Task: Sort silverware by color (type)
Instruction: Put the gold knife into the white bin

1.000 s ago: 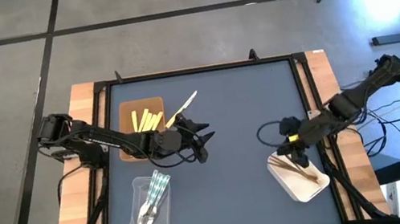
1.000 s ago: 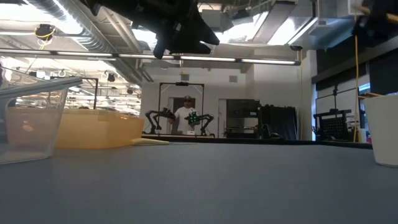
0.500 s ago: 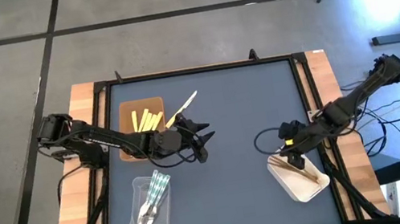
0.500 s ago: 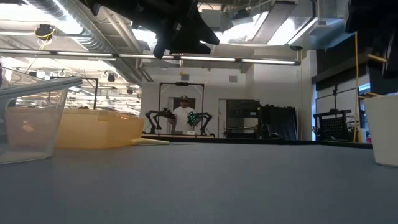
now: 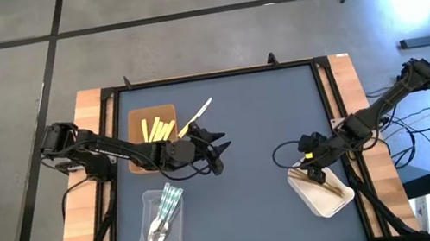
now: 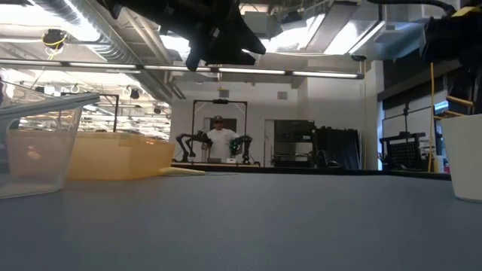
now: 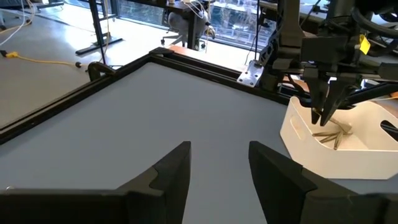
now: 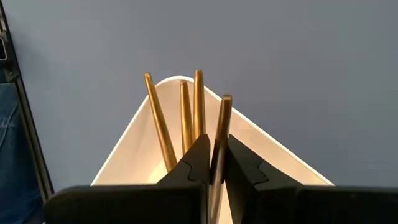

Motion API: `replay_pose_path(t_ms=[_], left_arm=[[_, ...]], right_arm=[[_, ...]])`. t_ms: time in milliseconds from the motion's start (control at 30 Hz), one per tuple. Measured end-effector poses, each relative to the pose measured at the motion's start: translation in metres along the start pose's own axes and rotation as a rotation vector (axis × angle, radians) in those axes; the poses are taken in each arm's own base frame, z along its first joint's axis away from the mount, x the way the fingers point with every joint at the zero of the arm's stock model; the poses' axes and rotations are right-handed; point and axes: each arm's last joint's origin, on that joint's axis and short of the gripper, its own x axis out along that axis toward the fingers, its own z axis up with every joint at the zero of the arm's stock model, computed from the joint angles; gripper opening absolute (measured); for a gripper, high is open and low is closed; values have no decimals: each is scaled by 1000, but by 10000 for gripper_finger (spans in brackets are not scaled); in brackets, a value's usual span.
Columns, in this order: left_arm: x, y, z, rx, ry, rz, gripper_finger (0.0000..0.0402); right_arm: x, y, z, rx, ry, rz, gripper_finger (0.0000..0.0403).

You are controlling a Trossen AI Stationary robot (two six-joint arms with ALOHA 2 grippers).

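Right now my right gripper (image 8: 211,163) hangs over the far end of the white tray (image 5: 330,198), its dark fingers pinched on a thin tan wooden stick (image 8: 219,134); three more sticks (image 8: 180,118) lie fanned on the smooth tray floor just ahead of the fingertips. Since a second ago that arm has come down toward the tray and the pinch looks slightly looser. My left gripper (image 7: 219,171) hovers over the matte grey mat (image 5: 250,123), fingers spread and holding nothing, unmoved. Just behind it sit a brown tray (image 5: 150,118) with pale yellow utensils (image 5: 160,129) and a clear tub (image 5: 162,221) with glossy greenish forks (image 5: 162,220); one pale utensil (image 5: 197,116) pokes out beside it
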Motion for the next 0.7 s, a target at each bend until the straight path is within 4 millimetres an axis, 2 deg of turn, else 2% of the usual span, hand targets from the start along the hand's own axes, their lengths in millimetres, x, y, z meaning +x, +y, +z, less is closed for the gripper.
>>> replay_pose_path(t_ms=[700], left_arm=[[0,0,0,0,0,0,157]], right_arm=[[0,0,0,-2,1,-3,28]])
